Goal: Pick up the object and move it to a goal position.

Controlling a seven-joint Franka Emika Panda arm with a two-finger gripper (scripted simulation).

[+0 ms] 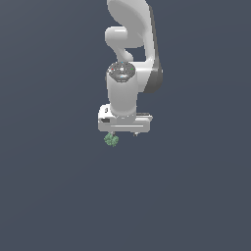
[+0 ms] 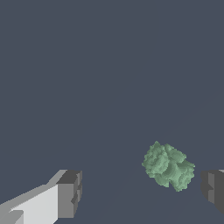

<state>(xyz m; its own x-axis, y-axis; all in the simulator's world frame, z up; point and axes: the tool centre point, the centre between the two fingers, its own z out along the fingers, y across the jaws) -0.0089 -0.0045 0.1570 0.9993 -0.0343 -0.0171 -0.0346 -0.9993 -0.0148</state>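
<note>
Hanging above the green clump (image 1: 111, 140), the gripper (image 1: 124, 133) points down. Its fingers (image 2: 70, 194) are spread wide (clump between them, untouched).

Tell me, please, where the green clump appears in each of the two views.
Exterior view: the green clump sits just under the gripper, toward the exterior view's left.
Wrist view: the clump lies between the two open fingers, nearer one of them.
Shared landmark: the gripper.
</note>
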